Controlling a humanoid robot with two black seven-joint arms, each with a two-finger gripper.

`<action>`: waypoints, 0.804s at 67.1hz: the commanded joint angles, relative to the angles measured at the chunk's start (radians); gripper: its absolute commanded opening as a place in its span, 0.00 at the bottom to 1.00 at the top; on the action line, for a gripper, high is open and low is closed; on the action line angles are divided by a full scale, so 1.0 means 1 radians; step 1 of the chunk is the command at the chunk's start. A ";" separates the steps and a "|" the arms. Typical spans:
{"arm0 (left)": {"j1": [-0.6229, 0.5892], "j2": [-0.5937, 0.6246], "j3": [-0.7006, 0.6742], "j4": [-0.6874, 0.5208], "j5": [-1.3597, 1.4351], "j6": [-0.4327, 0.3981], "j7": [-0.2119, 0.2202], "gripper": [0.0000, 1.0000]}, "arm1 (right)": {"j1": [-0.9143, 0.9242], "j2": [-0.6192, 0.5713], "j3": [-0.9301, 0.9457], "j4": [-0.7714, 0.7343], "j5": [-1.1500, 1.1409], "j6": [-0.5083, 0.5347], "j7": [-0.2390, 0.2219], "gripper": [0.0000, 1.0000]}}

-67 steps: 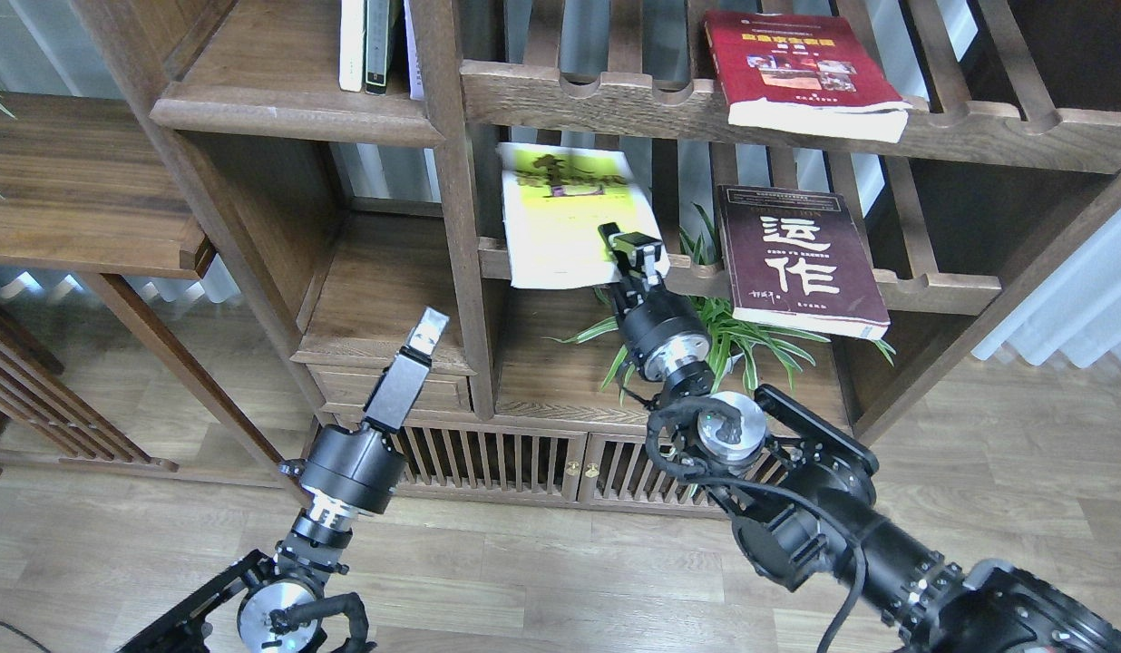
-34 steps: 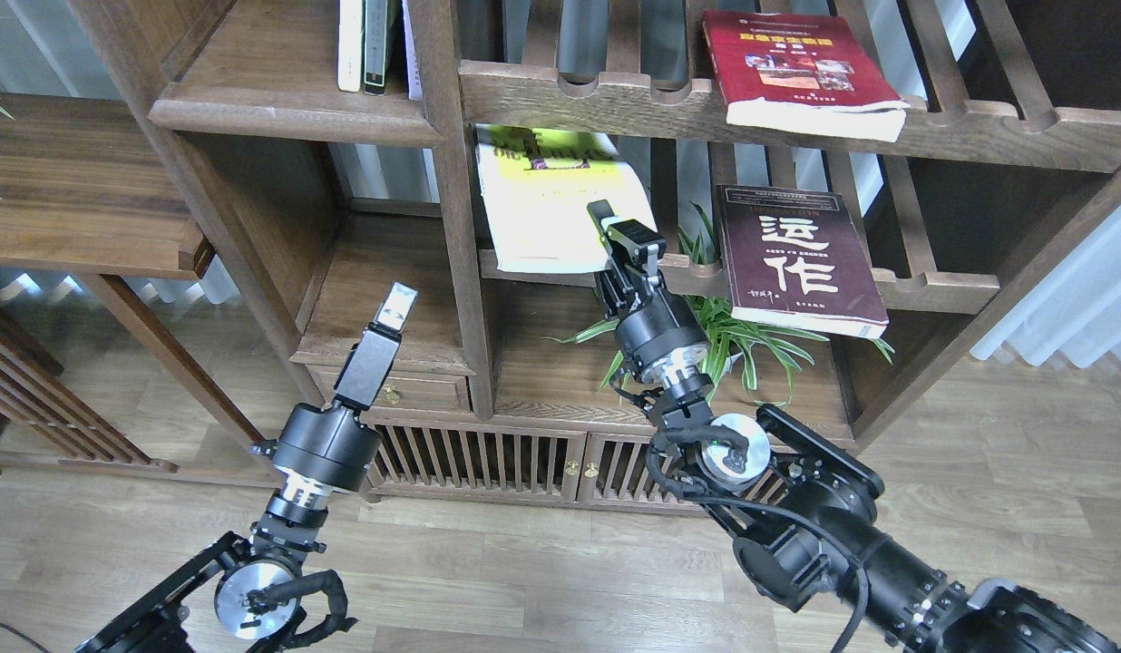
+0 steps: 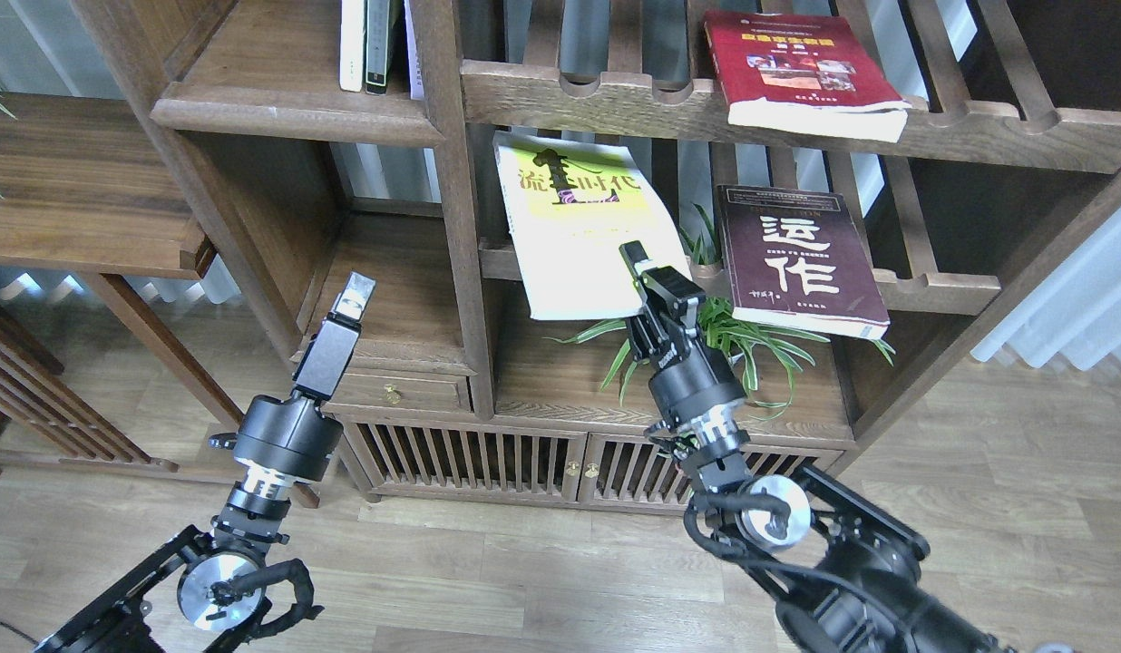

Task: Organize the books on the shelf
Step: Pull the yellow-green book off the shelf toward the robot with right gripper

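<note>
My right gripper (image 3: 653, 277) is shut on the lower right corner of the yellow-green book (image 3: 579, 218). The book is tilted, with its lower part sticking out past the front rail of the lower slatted rack (image 3: 932, 292). The dark maroon book (image 3: 801, 258) lies on that same rack to the right. The red book (image 3: 801, 68) lies on the upper slatted rack (image 3: 615, 100). The solid shelf (image 3: 288, 116) is at upper left, with a few upright books (image 3: 365, 45) on it. My left gripper (image 3: 352, 299) is empty with its fingers together, low in front of the left compartment.
A green plant (image 3: 733, 340) stands under the lower rack, just behind my right wrist. A small drawer (image 3: 393, 392) and slatted cabinet doors (image 3: 524, 462) are below. A wooden side table (image 3: 80, 190) is at the left. A thick upright post (image 3: 452, 181) separates the compartments.
My right gripper has pulled the yellow-green book down and to the right, further out of the lower rack, after first pushing it up. My left arm has drifted left and slightly higher.
</note>
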 commanded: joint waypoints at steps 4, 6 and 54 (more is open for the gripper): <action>0.028 0.037 -0.025 -0.003 -0.010 0.000 0.000 1.00 | -0.036 -0.033 -0.013 0.019 -0.025 0.000 -0.001 0.12; 0.030 0.040 -0.030 -0.003 -0.018 0.000 0.000 1.00 | -0.045 -0.033 -0.013 0.019 -0.037 0.000 -0.001 0.12; 0.100 0.132 -0.033 -0.003 -0.051 0.000 0.000 1.00 | -0.179 -0.067 0.027 0.043 -0.100 0.000 -0.026 0.04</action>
